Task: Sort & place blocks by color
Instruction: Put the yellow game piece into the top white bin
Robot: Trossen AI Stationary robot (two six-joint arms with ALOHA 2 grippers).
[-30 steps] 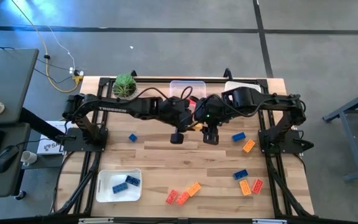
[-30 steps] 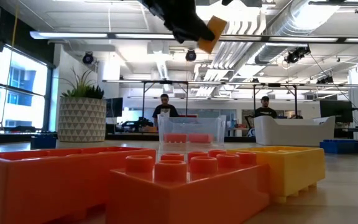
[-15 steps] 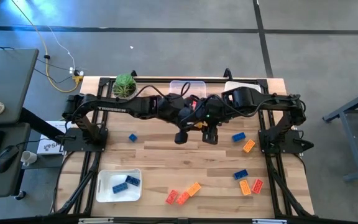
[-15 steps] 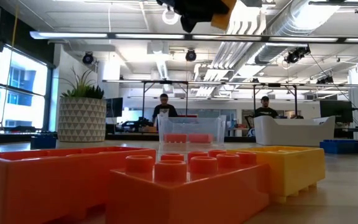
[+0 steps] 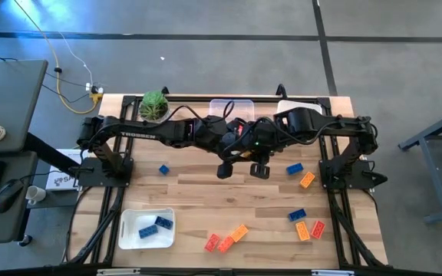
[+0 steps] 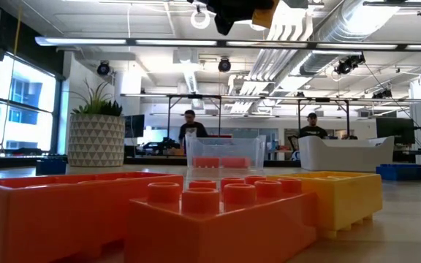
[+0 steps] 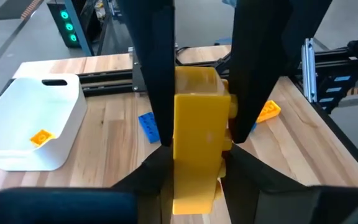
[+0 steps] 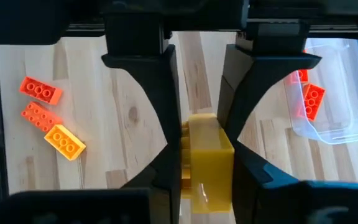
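Mid-table, raised: left gripper (image 7: 197, 134) and right gripper (image 8: 201, 140) meet, both clamped on one yellow block (image 7: 197, 143). We read it as a handover, neither side released yet.

Sorted: two blue blocks in the white tray (image 5: 129, 230); red blocks in the clear bin (image 8: 337, 130); one orange piece in the second white bin (image 7: 17, 127).

Left on the table (image 5: 198, 199), loose: blue near the left arm (image 5: 163, 169), blue and orange right of the grippers, and two mixed clusters along the near edge. We judge it well under half done.
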